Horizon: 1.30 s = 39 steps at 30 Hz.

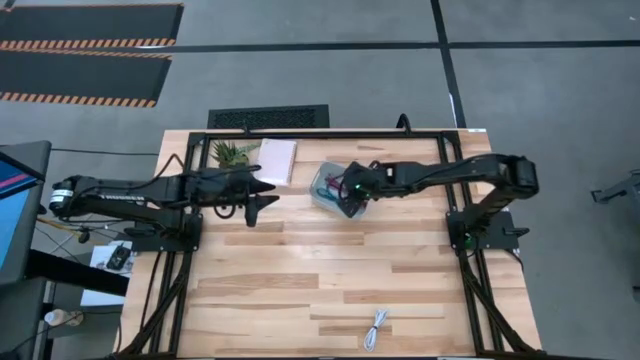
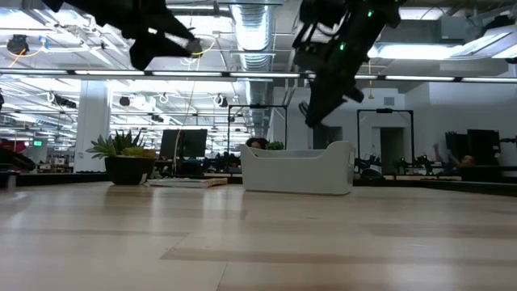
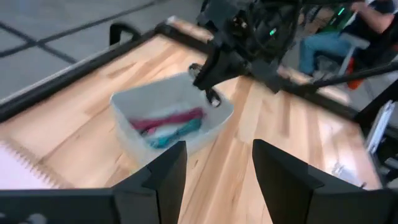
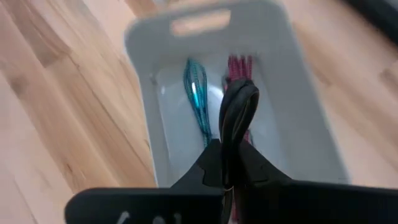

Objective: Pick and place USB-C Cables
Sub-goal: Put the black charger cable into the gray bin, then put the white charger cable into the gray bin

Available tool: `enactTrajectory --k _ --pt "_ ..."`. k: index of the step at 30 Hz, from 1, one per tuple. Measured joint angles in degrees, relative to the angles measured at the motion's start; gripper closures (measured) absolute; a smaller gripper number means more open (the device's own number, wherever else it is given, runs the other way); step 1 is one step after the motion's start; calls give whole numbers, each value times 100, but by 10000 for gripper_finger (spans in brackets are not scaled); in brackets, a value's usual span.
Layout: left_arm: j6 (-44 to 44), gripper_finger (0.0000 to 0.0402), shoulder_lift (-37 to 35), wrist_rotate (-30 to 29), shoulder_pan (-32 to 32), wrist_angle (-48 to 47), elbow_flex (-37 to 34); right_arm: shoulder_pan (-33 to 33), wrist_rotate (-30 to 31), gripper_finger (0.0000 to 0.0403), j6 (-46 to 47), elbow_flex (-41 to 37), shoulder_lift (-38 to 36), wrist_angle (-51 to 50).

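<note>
The pale grey-white tray (image 1: 328, 186) stands on the far middle of the table. The maroon-pink cable (image 4: 240, 67) and the teal cable (image 4: 197, 93) lie on its floor. My right gripper (image 4: 227, 155) hangs above the tray, shut on the black cable (image 4: 239, 106). In the high view it shows at the tray's right part (image 1: 350, 198). The white cable (image 1: 378, 328) lies on the table near the near edge. My left gripper (image 3: 217, 174) is open, held in the air left of the tray (image 1: 262, 203) and touching nothing. My right gripper pinches the black cable bundle between its two fingers (image 4: 231, 163), coming from above and slanting down. A folded loop of the bundle (image 4: 241, 93) sticks out past the fingertips. The cable is lifted clear, over the tray's inside.
A small green plant (image 1: 232, 152) and a pale notebook (image 1: 277, 160) sit at the far edge, left of the tray. A black frame (image 1: 300, 134) runs along the table's far and side edges. Bare wood stretches across the middle and near part of the table.
</note>
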Motion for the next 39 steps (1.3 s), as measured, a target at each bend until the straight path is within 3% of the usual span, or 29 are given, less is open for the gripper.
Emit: enactTrajectory --k 5,24,30,39 --pt "-72 231 87 -92 0 -206 -2 -22 -301 375 144 -1 431 215" --pt "201 231 170 -466 0 -301 -2 -349 -410 230 -43 4 1279 820" --pt "185 231 168 -483 -2 -411 -2 -400 -416 190 -123 163 1213 679" --pt "-266 231 170 -599 -12 -551 -2 -393 -814 199 -932 1041 391 221"
